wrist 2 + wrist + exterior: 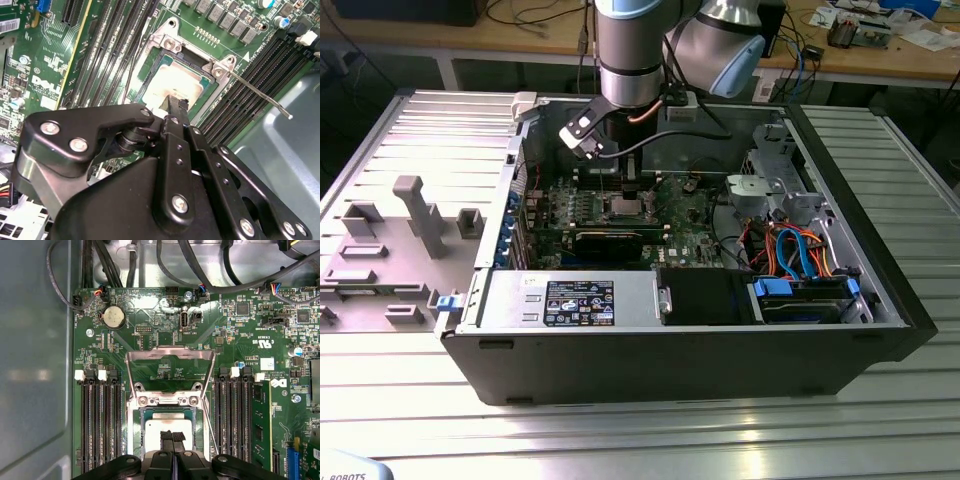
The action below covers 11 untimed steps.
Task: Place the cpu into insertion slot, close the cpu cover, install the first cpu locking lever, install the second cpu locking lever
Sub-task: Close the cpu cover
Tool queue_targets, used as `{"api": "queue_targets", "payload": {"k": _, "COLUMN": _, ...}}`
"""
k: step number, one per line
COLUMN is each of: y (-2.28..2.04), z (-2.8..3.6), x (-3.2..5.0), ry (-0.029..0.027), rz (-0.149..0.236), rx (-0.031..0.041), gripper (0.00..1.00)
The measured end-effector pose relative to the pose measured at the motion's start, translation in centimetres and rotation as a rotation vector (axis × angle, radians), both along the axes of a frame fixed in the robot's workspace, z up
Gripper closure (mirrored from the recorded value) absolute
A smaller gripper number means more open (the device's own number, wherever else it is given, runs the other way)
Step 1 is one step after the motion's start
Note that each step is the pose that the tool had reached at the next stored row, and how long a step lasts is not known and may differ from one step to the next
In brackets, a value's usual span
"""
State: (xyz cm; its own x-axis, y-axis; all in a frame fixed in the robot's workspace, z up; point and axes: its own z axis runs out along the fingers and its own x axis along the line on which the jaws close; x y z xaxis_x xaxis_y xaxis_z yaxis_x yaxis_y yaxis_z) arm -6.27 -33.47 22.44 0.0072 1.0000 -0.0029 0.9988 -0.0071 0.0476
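Note:
The cpu (169, 424) (176, 80), pale silver-grey, lies flat in the insertion slot (134, 432) (150, 75) on the green motherboard (695, 225). The cpu cover (170, 354), a silver frame with a wide window, is swung open and away from the slot on its hinge. A thin locking lever (260, 96) (212, 430) sticks up free beside the slot. My gripper (172, 437) (176, 104) (630, 190) hangs straight over the cpu. Its black fingers are shut together with nothing between them, tips just above or on the chip's near edge.
Black memory slots (99, 425) (235, 420) flank the slot on both sides. Cables (165, 265) run along the board's edge by the grey case wall (35, 365). In the exterior view the open computer case (670, 350) holds drive bays with orange and blue cables (800, 255) at that view's right.

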Motion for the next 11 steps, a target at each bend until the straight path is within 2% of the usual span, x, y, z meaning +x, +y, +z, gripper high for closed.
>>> {"api": "queue_targets", "payload": {"k": 5, "y": 0.0, "z": 0.07, "x": 0.01, "ry": 0.0001, "rz": 0.0, "rx": -0.0002, "gripper": 0.89}}
{"api": "queue_targets", "payload": {"k": 11, "y": 0.0, "z": 0.82, "x": 0.0, "ry": 0.0, "rz": 0.0, "rx": 0.0, "gripper": 0.89}}
